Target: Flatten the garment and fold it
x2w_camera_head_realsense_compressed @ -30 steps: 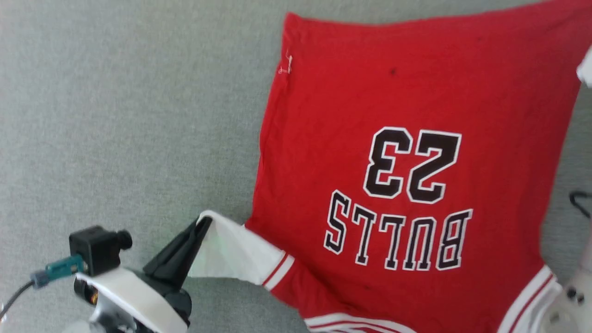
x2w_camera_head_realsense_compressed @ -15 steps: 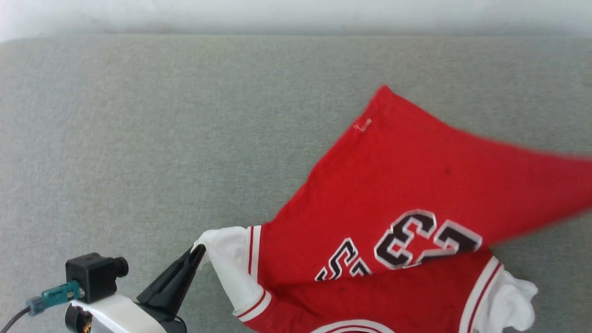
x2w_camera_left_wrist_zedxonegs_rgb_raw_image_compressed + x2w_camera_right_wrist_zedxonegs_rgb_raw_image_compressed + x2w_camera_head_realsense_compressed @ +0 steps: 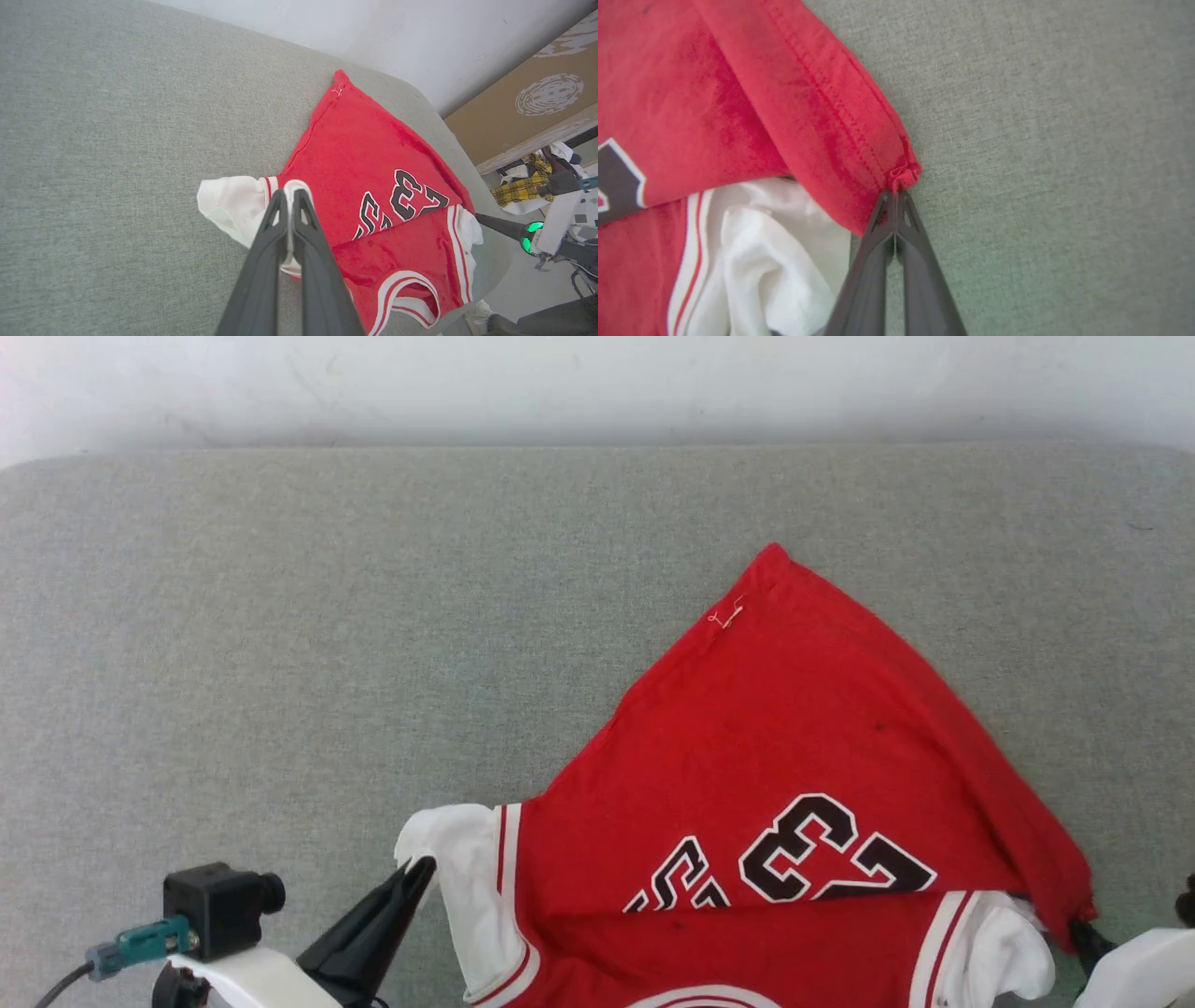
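The red garment lies on the grey cushion, folded over on a slant, with "23" and part of the lettering showing. My left gripper is at the lower left, shut on the edge of the white left-hand sleeve. The left wrist view shows its fingertips pinching that sleeve beside the striped trim. My right gripper is at the lower right, and in the right wrist view its tips are shut on the red hem corner. The other white sleeve is bunched just under that corner.
The grey cushion stretches wide to the left and back, ending at a white wall. In the left wrist view a cardboard box and a pile of clothes sit past the cushion's rounded edge.
The head camera has tilted up. The garment's far hem corner has been drawn over toward the right sleeve, so the flat body is now folded on a slant. Both grippers kept their hold.
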`<state>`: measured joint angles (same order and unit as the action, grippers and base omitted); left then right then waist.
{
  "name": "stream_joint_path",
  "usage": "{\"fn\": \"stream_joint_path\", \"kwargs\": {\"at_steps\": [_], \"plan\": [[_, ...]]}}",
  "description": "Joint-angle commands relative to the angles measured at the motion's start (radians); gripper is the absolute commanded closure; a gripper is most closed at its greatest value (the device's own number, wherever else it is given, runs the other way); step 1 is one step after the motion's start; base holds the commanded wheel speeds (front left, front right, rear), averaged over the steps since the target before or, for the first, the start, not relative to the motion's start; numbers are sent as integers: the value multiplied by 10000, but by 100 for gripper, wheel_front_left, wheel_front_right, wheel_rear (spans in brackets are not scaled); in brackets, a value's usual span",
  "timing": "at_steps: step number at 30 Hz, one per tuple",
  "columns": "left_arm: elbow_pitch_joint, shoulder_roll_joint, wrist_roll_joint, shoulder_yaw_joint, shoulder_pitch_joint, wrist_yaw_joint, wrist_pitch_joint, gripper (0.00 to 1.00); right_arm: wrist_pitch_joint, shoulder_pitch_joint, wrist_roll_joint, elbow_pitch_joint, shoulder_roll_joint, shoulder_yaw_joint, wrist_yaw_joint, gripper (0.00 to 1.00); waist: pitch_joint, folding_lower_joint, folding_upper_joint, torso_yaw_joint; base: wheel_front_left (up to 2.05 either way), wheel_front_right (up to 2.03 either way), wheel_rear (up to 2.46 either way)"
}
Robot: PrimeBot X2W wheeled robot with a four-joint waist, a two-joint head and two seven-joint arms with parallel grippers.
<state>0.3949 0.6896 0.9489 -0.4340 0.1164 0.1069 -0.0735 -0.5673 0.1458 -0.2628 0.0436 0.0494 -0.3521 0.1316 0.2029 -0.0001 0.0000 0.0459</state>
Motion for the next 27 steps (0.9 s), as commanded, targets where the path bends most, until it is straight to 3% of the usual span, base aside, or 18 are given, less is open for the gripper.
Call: {"fn": "stream_joint_path", "kwargs": {"at_steps": [1, 4, 6, 7, 9, 12, 18, 22, 27], "plan": [[-24, -73, -18, -42, -40, 24, -17, 100, 249, -75, 26, -316, 10, 27, -9, 100, -112, 1, 0, -34, 0, 0, 0], [-63, -150, -32, -141, -112, 25, -68, 100, 860, -272, 395, -1176, 10, -13, -9, 96, -228, 1, 0, -20, 0, 0, 0], [-96, -204, -40, -199, -152, 20, -84, 100, 1076, -368, 679, -1389, 10, -98, -9, 51, -304, 1, 0, 9, 0, 0, 0], [-109, -228, -46, -219, -162, 17, -76, 100, 1130, -432, 634, -1360, 10, -194, -9, 0, -345, 1, 0, 26, 0, 0, 0], [-132, -265, -59, -263, -167, 11, -66, 100, 1062, -555, 414, -1033, 10, -335, -9, 0, -413, 1, 0, 70, 0, 0, 0], [-111, -334, -61, -302, -146, 2, -5, 100, 576, -779, 278, 469, 9, -255, -9, 0, -428, 1, 0, 121, 0, 0, 0], [-40, -392, -107, -344, -229, -110, 106, 100, -1114, -2293, 369, 3300, 267, 797, -9, 0, -77, 1, 0, 316, 0, 0, 0], [-83, -479, -143, -398, -513, -304, 151, 100, -2047, -4149, 422, 3246, 418, 1628, -9, 0, 375, 1, 0, 601, 0, 0, 0], [-201, -608, -209, -505, -982, -592, 161, 100, -2605, -6409, 1072, 1620, 657, 2608, -9, 0, 1076, 1, 0, 1092, 0, 0, 0]]}}
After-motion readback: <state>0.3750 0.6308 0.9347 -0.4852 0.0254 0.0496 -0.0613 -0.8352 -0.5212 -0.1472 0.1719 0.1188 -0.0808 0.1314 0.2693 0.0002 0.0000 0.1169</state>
